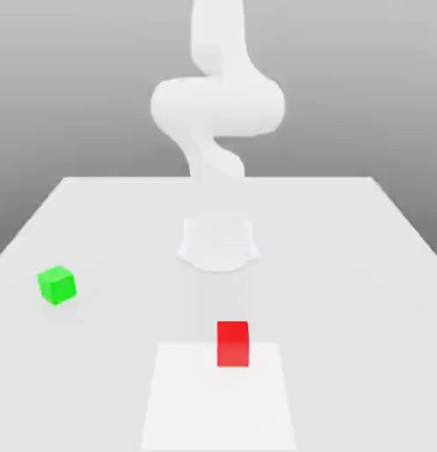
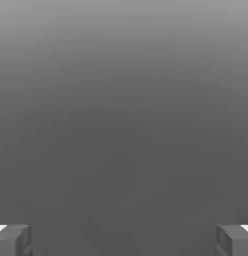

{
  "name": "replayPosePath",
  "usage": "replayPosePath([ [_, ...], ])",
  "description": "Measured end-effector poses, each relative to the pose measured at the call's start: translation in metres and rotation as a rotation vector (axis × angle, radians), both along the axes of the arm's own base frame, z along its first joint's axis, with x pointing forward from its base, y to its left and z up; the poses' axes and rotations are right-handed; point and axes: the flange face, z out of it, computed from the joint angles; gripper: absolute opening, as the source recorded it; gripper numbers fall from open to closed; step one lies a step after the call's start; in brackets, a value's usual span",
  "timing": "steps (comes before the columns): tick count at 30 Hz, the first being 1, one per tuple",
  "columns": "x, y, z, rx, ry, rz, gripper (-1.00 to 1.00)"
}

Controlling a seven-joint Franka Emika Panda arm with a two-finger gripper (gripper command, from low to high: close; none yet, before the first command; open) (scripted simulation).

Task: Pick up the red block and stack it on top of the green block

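The red block (image 1: 232, 342) sits on the white table (image 1: 345, 265) near its front edge, about in the middle. Far off on the exterior view's left, a little further back, lies the green block (image 1: 56, 285), on its own. In the hand view my gripper (image 2: 124, 242) is open: its two grey fingertips (image 2: 13, 240) stand wide apart with nothing between them, against a plain grey background. Neither block lies between the fingers.
The white arm (image 1: 217, 106) rises from its round base (image 1: 218, 243) at the middle of the table, behind the red block. A paler rectangular patch (image 1: 217, 406) lies on the table around and in front of the red block.
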Motion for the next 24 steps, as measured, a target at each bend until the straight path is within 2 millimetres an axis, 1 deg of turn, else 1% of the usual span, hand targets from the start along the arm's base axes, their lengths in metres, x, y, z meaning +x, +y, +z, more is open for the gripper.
replayPosePath([
  [2, 0.02, 0.003, -0.05, 0.003, 0.075, 0.003, 0.0],
  [4, 0.034, 0.005, -0.099, 0.006, 0.148, 0.005, 0.0],
  [7, 0.043, 0.01, -0.174, 0.007, 0.259, 0.008, 0.0],
  [9, 0.042, 0.012, -0.225, 0.007, 0.334, 0.009, 0.0],
  [11, 0.035, 0.015, -0.275, 0.005, 0.413, 0.011, 0.0],
  [13, 0.02, 0.017, -0.326, 0.002, 0.495, 0.012, 0.0],
  [16, -0.013, 0.02, -0.402, -0.005, 0.627, 0.012, 0.0],
  [18, -0.031, 0.021, -0.451, -0.009, 0.694, 0.013, 0.0],
  [20, -0.037, 0.021, -0.478, -0.011, 0.716, 0.013, 0.0],
  [23, -0.04, 0.021, -0.505, -0.011, 0.722, 0.013, 0.0],
  [24, -0.041, 0.021, -0.513, -0.011, 0.723, 0.013, -1.0],
])
